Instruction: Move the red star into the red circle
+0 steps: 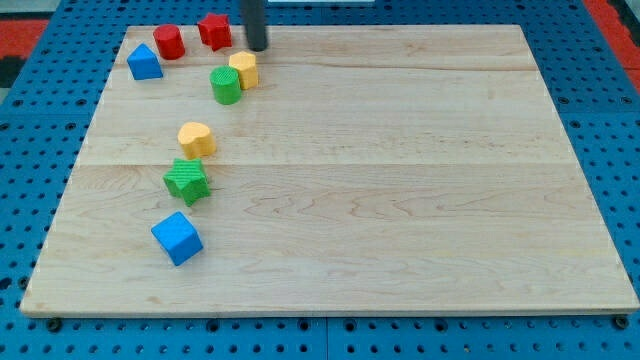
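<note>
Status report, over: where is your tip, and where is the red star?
My tip just right of red star. Red circle left of star, small gap. Nothing between.

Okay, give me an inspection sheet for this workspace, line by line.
Surface: wooden board, flat, on blue pegboard.
Job's things: red star beside red circle, small gap, at the view's top left.
Clutter: blue triangle, green cylinder, yellow block, yellow heart, green star, blue cube.
Grippers: none; my tip just right of the red star.
Cables: nothing seen.
Surroundings: red edging at the corners.
</note>
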Tool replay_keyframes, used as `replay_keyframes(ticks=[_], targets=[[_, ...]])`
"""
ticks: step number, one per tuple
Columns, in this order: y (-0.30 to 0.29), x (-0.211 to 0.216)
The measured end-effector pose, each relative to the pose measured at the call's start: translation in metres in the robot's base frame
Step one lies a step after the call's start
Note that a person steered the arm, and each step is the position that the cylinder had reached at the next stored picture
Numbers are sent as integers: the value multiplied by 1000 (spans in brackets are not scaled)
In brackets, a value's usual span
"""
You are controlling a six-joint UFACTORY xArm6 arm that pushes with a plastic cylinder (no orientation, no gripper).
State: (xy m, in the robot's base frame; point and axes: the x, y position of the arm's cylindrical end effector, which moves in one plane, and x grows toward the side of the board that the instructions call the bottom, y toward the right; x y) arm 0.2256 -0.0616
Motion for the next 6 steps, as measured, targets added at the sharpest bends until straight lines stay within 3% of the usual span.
replay_keyframes(ticks=[1,4,6], targets=[[-34,-32],[-110,-24],[-114,-24]])
